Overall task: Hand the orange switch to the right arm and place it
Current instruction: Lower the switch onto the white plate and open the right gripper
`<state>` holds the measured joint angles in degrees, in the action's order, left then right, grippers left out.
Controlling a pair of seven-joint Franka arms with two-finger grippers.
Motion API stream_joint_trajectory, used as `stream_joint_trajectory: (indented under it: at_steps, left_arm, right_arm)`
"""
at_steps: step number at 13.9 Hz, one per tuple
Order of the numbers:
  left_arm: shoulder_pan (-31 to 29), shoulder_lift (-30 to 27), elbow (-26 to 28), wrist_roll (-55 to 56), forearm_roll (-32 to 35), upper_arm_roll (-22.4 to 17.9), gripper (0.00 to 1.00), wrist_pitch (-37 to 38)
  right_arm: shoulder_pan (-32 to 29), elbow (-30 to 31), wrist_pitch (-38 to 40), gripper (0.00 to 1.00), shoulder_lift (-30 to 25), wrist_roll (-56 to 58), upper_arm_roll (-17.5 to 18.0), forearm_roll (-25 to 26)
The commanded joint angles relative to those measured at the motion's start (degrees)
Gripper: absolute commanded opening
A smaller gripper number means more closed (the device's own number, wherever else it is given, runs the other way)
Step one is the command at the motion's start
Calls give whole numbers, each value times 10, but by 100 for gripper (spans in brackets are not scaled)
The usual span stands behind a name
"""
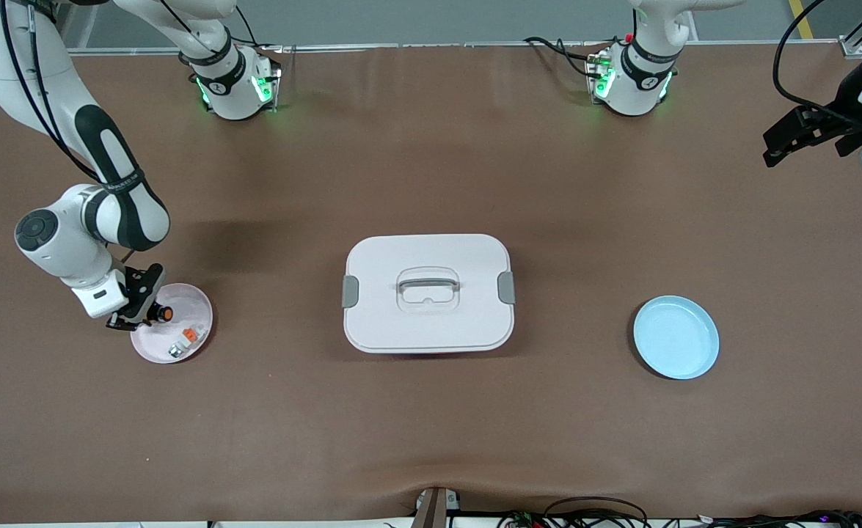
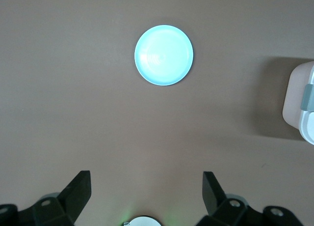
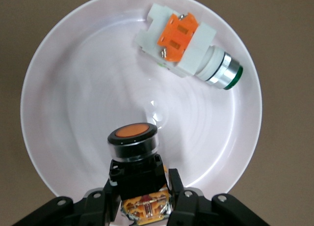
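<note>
The orange switch (image 1: pixel 162 314) has a black body and a round orange cap. My right gripper (image 1: pixel 152 314) is shut on its body and holds it just over the pale pink plate (image 1: pixel 197 301) at the right arm's end of the table. In the right wrist view the switch (image 3: pixel 132 150) sits between the gripper's (image 3: pixel 143 186) two black fingers (image 3: pixel 177 186), cap pointing out over the plate (image 3: pixel 73 103). My left gripper (image 1: pixel 769 147) hangs open and empty, high over the left arm's end of the table. The left wrist view shows its jaws (image 2: pixel 147 186) spread wide with table and the edge of a round white thing between them.
A whitish piece with an orange tab and a silver-green end (image 1: pixel 187 339) (image 3: pixel 181 39) lies on the pink plate. A lidded white box with a grey handle (image 1: pixel 428 293) (image 2: pixel 300 105) stands mid-table. An empty light blue plate (image 1: pixel 676 337) (image 2: pixel 164 55) lies toward the left arm's end.
</note>
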<state>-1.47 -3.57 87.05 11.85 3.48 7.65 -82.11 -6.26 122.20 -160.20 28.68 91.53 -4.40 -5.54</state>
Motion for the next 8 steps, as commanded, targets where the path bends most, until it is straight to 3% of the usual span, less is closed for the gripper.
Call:
stream_joint_trajectory:
  at_steps: [1, 8]
  left_arm:
    - [0, -7, -5, -11, 5, 4, 100, 11]
    - [0, -12, -5, -11, 3, 3, 100, 14]
  right_arm:
    - [-9, 8, -9, 0, -1, -9, 11, -2]
    - [0, 7, -20, 0, 14, -38, 12, -1]
